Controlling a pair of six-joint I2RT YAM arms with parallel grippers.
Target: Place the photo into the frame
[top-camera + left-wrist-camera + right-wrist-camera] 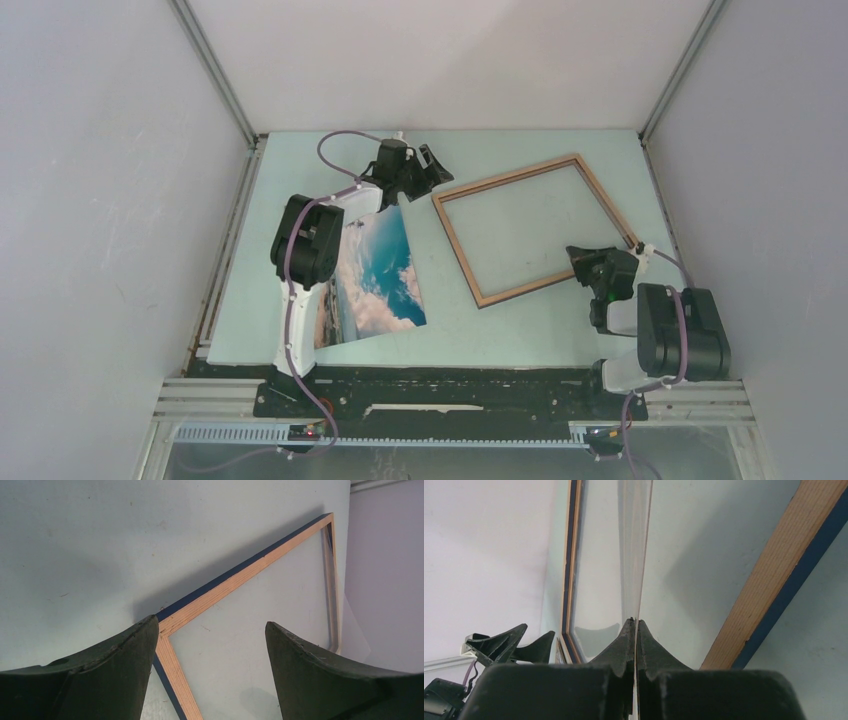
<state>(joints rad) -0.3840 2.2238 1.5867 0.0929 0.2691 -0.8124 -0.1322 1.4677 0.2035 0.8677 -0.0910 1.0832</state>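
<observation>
The photo (385, 270), a beach print, lies flat on the table's left half, its near-left part under my left arm. The frame (507, 177), thin light wood, lies as a diamond at the back right. My left gripper (438, 168) is open at the frame's left corner. In the left wrist view that corner of the frame (240, 577) sits just beside the left finger, with nothing between the fingers of the gripper (210, 630). My right gripper (635, 621) is shut on the edge of a thin clear sheet (644, 555) above the frame (769, 580), at its near-right side (578, 256).
The pale green table (520, 330) is enclosed by white walls at the left, back and right. My left gripper (538, 630) also shows, open, at the lower left of the right wrist view. Both arm bases stand at the near edge.
</observation>
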